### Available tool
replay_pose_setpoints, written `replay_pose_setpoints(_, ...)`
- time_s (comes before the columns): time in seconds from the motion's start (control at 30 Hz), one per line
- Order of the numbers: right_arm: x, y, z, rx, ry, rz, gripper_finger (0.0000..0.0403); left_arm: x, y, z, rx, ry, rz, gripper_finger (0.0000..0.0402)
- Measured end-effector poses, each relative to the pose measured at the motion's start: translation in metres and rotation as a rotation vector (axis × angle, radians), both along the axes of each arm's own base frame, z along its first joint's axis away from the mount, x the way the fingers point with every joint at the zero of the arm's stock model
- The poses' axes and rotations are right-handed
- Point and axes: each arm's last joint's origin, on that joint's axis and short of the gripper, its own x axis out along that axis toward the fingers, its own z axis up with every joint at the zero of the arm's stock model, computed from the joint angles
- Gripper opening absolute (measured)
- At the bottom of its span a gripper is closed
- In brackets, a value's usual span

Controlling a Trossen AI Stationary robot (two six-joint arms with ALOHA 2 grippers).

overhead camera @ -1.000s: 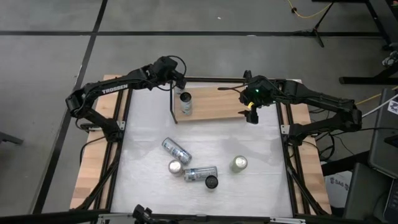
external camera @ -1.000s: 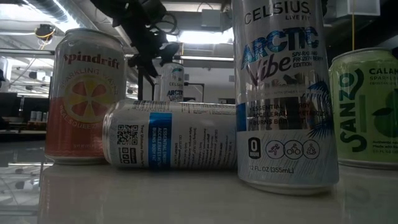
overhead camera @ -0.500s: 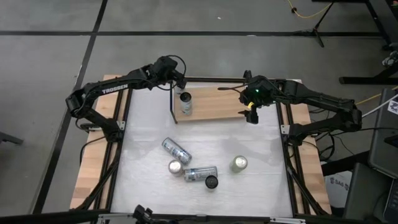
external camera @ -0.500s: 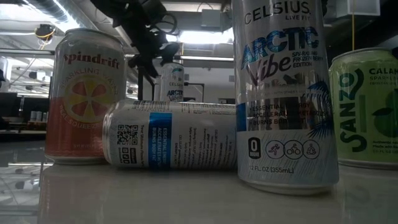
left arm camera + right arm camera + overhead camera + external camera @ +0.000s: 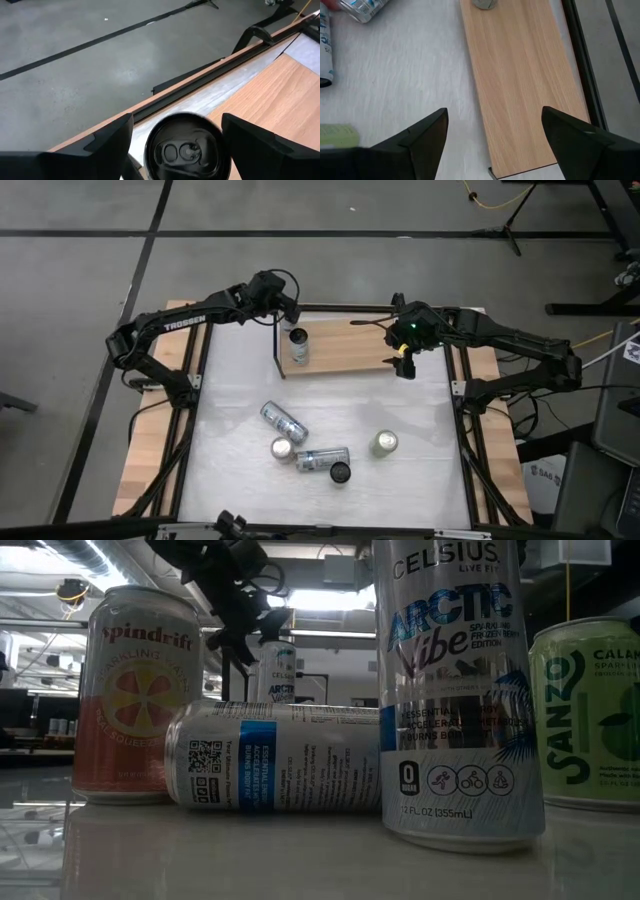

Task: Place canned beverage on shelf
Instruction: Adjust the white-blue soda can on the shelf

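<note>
On the left, the left gripper (image 5: 290, 313) hung over the left end of the shelf (image 5: 345, 350). A can (image 5: 298, 346) stood upright there on the wood. From the left wrist, the can's top (image 5: 186, 148) sat between the two fingers (image 5: 107, 142), and the jaws were apart with a gap on each side. They were not squeezing it. Nothing had moved from one second ago: the arm and the can were in the same spots. So I think the can was already standing there, and the arm was about to grasp it.

In the middle, more cans waited on the white table (image 5: 420, 400): two lying down (image 5: 283, 421), (image 5: 322, 459) and three standing (image 5: 282, 449), (image 5: 340, 472), (image 5: 384, 443).

On the right, the right gripper (image 5: 403, 358) waited over the right end of the shelf. Its jaws were wide apart and held nothing. It had not moved either.
</note>
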Motion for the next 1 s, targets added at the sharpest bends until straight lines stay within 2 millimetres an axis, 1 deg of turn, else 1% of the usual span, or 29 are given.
replay_pose_setpoints(0.43,0.0000,0.0000,0.0000,0.000,0.000,0.000,0.0312,0.0016,-0.0075,-0.0039,-0.022,0.050,-0.029,0.0298)
replay_pose_setpoints(0.67,0.0000,0.0000,0.0000,0.000,0.000,0.000,0.0312,0.0022,-0.0083,-0.0042,-0.004,0.096,-0.118,0.0297)
replay_pose_setpoints(0.83,0.0000,0.0000,0.0000,0.000,0.000,0.000,0.0312,0.0032,-0.0091,-0.0044,-0.005,0.107,-0.187,0.0282)
replay_pose_setpoints(1.0,0.0000,0.0000,0.0000,0.000,0.000,0.000,0.0312,0.0037,-0.0093,-0.0040,0.010,0.123,-0.233,0.0254)
